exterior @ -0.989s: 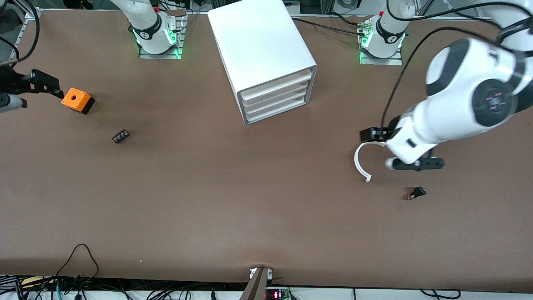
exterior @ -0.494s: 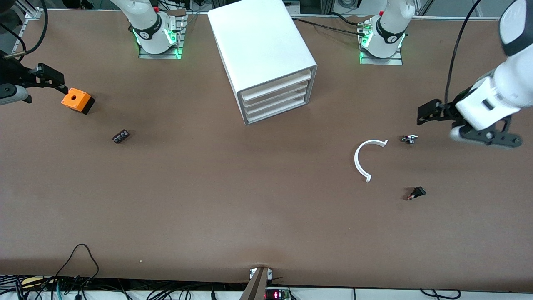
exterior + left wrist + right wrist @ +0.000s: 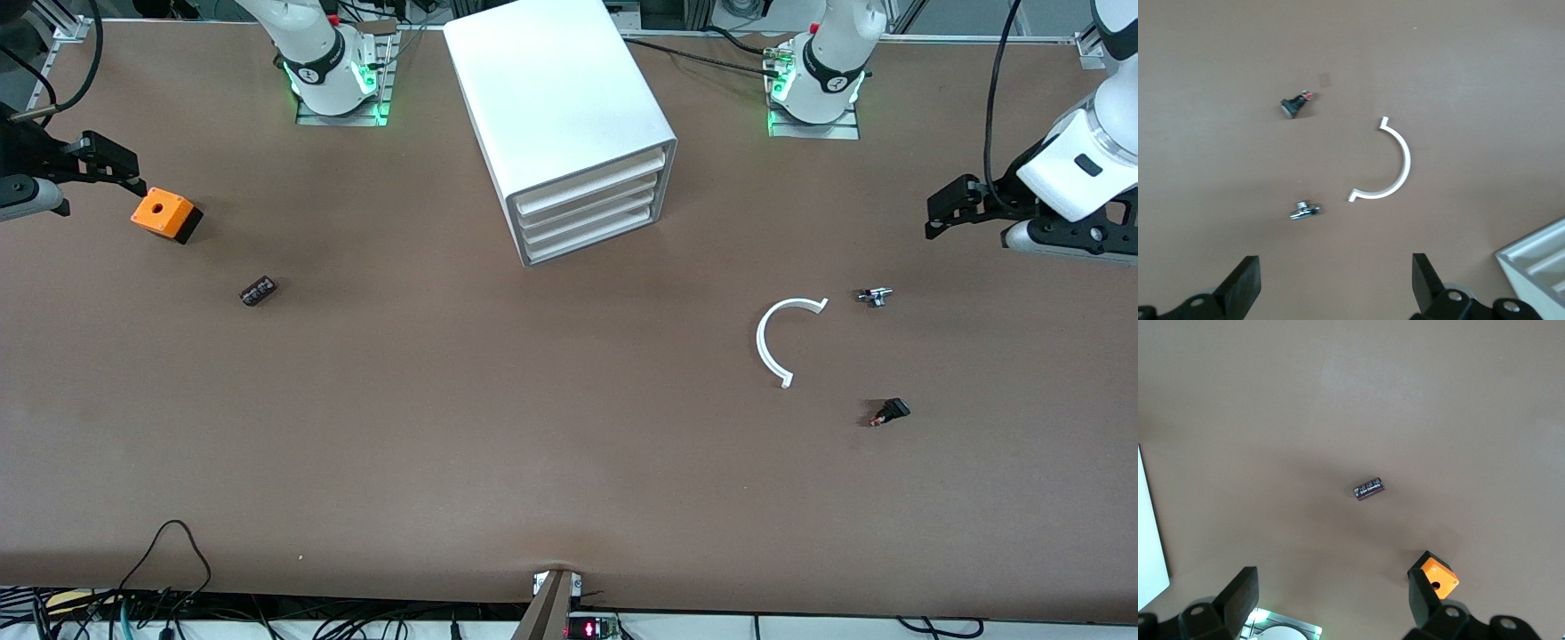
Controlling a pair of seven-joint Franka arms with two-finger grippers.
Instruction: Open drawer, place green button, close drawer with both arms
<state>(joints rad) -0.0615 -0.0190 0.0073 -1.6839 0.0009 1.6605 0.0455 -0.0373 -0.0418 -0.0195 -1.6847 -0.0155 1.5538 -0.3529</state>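
Tool of the right arm [image 3: 1331, 590] hangs wide open, empty, over the tabletop [image 3: 444, 400] by the orange box [image 3: 165, 214], the button [image 3: 258, 291] lies nearer the camera, the drawer [image 3: 591, 233] sits shut in its cabinet [image 3: 560, 98], and the left tool [image 3: 1335, 277], likewise open and empty, hangs over the tabletop near the metal fitting.

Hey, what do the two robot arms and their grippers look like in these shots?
Both arms are glossy white with rounded casings and black bands; their bases glow green. A black cable runs along the left arm. The left gripper and the right gripper are matte black, each with two flat, blocky fingers on a black bar with round screw holes.
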